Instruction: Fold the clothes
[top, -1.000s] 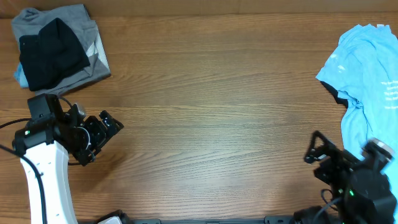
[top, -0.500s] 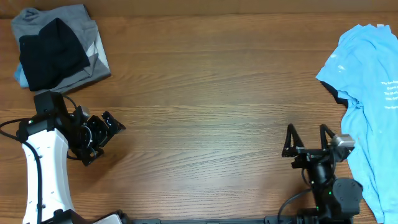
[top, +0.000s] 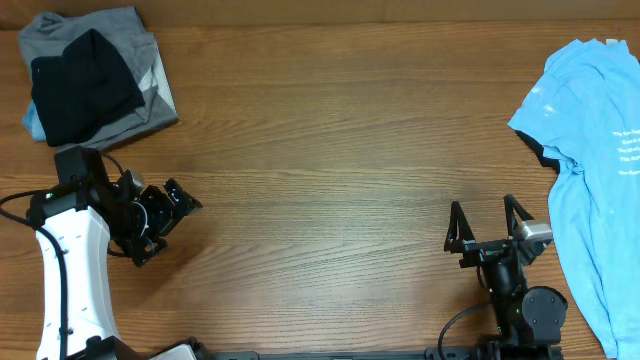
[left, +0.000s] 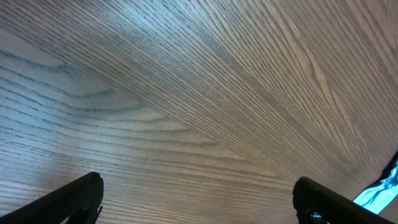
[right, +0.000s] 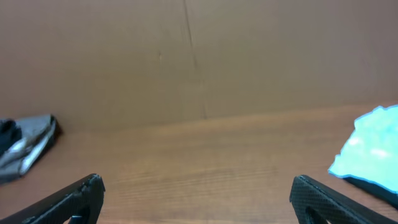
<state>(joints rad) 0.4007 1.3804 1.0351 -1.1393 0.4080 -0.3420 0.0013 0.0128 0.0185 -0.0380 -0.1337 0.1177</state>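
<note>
Two released grippers above a wooden table, with clothes lying at opposite ends.

The wooden table fills the overhead view. A light blue T-shirt with small white print lies unfolded and rumpled along the right edge, well apart from the left gripper. In the far left corner a folded grey garment lies flat, and a folded black garment rests on top of it. The white left arm reaches in from the near left. The left gripper sits just below that pile, jaws spread wide and grasping nothing. The right gripper, near the T-shirt's lower part, points toward the back wall, jaws equally spread and empty.
</note>
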